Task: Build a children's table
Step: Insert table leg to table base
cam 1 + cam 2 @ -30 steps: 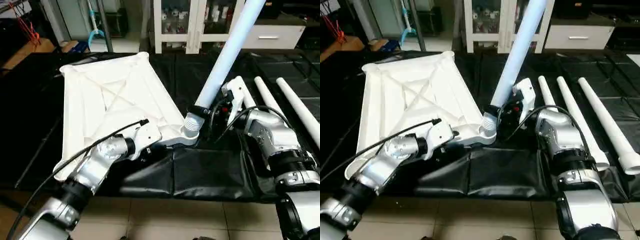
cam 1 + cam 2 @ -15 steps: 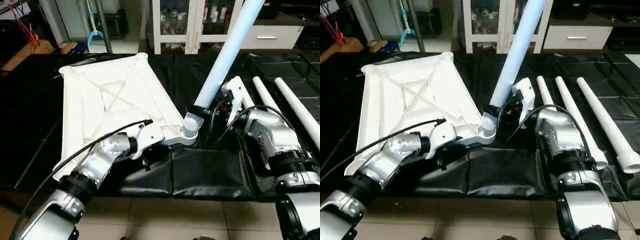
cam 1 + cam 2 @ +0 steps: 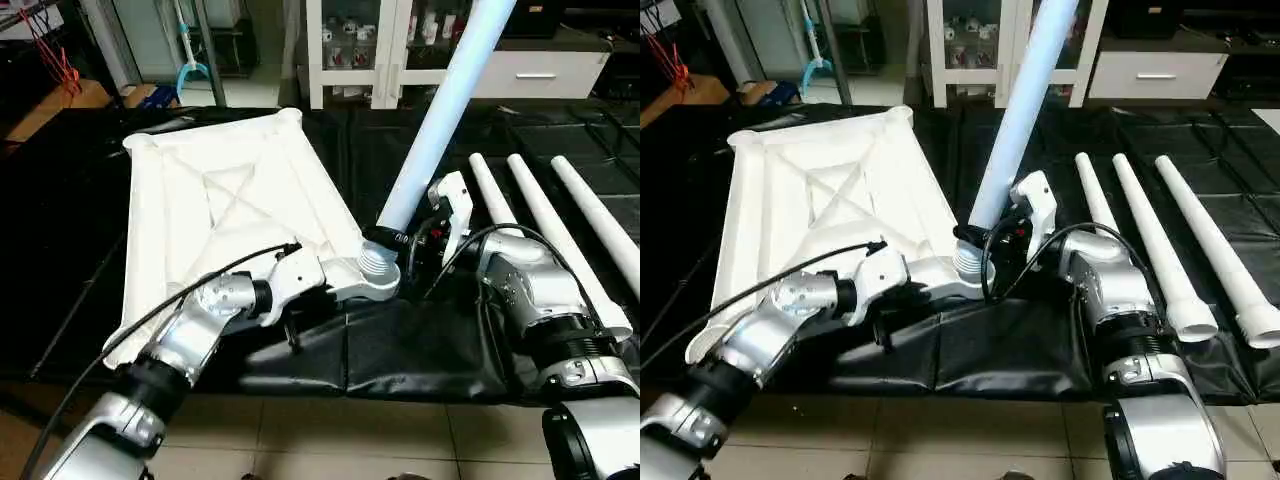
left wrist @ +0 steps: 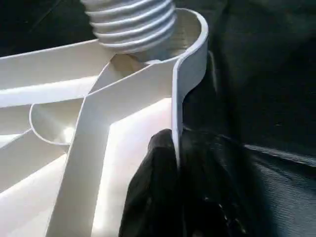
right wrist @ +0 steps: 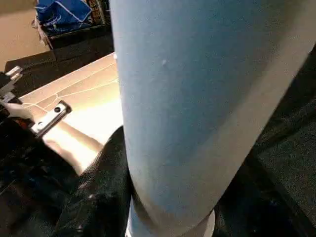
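Steadying tabletop, ribbed underside up on black mat, with left gripper pinched on thin near rim beside right near corner socket, presumably against twist. Gripping leg just above threaded end with right gripper, tilted far-right over socket. Smooth tapered tubes: spare legs, right.
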`<state>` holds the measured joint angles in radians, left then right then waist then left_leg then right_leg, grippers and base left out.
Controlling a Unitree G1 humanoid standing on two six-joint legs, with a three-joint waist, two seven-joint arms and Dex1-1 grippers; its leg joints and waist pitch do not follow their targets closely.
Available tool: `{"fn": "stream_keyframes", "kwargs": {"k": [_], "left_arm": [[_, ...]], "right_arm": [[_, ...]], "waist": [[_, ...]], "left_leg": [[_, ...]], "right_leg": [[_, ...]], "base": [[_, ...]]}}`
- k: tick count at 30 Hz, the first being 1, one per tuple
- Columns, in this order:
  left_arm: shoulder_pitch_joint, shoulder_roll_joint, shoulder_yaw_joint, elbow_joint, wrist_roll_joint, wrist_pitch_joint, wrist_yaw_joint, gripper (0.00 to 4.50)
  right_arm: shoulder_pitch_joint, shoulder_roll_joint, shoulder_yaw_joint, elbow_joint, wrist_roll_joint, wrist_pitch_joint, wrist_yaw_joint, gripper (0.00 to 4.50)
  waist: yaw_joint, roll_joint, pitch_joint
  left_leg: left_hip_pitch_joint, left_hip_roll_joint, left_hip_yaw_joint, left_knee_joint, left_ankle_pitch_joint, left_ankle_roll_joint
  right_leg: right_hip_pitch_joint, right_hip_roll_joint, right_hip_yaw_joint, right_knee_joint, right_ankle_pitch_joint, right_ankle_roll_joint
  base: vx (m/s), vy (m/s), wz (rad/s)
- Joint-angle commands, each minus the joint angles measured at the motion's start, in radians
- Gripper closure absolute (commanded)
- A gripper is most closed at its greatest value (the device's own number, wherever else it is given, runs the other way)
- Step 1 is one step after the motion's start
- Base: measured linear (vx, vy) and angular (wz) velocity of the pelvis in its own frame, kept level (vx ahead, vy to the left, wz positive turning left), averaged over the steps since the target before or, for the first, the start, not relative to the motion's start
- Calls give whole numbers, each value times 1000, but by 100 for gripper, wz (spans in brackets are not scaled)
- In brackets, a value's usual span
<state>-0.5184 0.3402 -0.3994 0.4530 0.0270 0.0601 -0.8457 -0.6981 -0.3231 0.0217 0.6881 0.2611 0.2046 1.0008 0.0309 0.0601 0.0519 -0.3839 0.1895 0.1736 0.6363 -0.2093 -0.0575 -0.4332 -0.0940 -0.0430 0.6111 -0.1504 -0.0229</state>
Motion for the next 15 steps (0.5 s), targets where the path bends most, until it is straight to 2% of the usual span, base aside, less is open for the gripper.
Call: {"fn": "stream_keyframes", "kwargs": {"k": [1,7,8,12,15], "left_arm": [[32,3,-39,4,25,15,-19,450],[49,5,-41,-23,29,33,-27,450],[53,11,-40,-31,37,40,-24,450],[59,17,-35,-45,46,49,-24,450],[62,15,-32,-51,43,53,-27,450]], "right_arm": [[9,9,12,6,-21,-13,-13,264],[8,12,31,8,-34,-3,3,264],[7,-5,36,-15,-27,25,35,264],[14,-32,50,-52,-16,64,88,264],[18,-48,68,-58,-32,59,106,264]], "waist": [[-6,-14,-77],[-8,-15,-77],[-8,-19,-77],[-5,-18,-79],[-4,-19,-78]], "left_leg": [[15,24,2,-81,-174,66],[10,24,0,-82,-158,69],[10,24,0,-82,-155,72],[10,25,0,-80,-133,91],[10,24,2,-80,-143,91]], "right_leg": [[63,-31,19,-67,-234,-231],[64,-31,19,-63,-216,-226],[64,-31,19,-64,-209,-227],[66,-31,19,-59,-169,-239],[64,-31,19,-63,-190,-237]], "base": [[0,0,0],[0,0,0],[0,0,0],[0,0,0],[0,0,0]]}}
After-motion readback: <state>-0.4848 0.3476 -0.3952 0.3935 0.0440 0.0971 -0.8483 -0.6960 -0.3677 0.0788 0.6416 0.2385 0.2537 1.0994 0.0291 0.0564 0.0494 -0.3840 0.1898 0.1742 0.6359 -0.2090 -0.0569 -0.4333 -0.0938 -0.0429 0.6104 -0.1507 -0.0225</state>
